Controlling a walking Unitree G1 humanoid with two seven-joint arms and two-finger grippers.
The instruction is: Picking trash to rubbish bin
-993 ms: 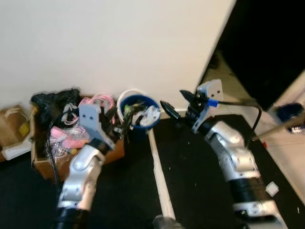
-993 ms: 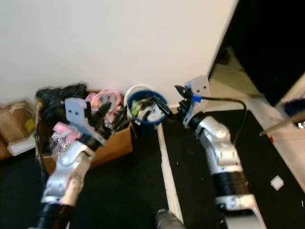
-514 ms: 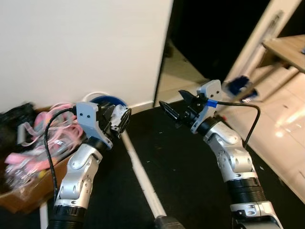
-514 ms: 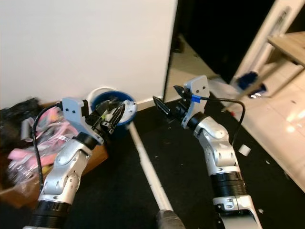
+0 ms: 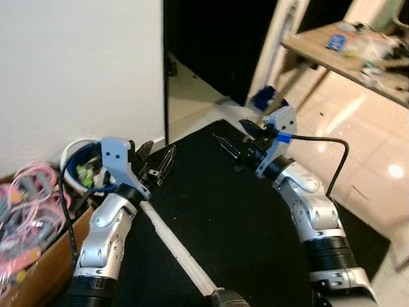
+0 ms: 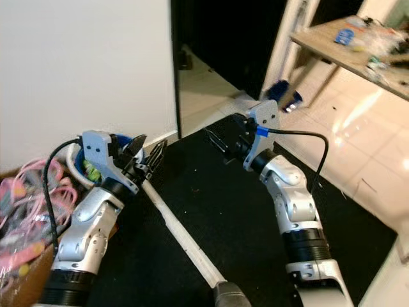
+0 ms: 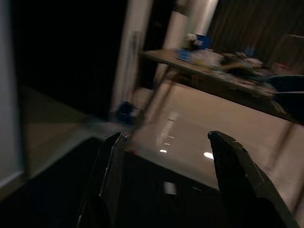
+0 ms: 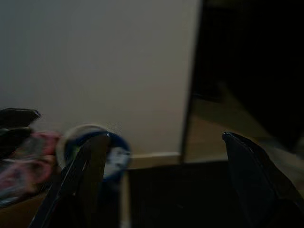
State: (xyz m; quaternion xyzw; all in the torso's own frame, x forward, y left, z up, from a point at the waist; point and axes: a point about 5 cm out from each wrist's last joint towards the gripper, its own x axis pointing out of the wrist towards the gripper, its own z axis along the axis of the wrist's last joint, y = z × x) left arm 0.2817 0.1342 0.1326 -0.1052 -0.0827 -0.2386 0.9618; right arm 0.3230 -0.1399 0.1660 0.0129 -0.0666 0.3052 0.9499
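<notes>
The blue rubbish bin [image 5: 78,171] stands against the white wall at the left, with green and white scraps inside; it is also in the right wrist view [image 8: 113,153]. My left gripper [image 5: 156,160] is raised just right of the bin, over the black mat, open and empty. My right gripper [image 5: 235,137] is held up further right, near the dark doorway, also open with nothing in it. Through the left gripper's fingers [image 7: 110,176] I see a shiny floor and a table. A small white piece lies loose on the mat.
A cardboard box [image 5: 38,252] of pink cables sits left of the bin. A white strip [image 5: 172,246] runs across the black mat [image 5: 230,224]. A wooden table [image 5: 339,48] with clutter stands at the upper right, a blue object [image 5: 268,99] by its leg.
The whole view has swung to the right: bin and box slid to the left of the picture, and the doorway, table and shiny floor came in. Both arms keep their raised pose.
</notes>
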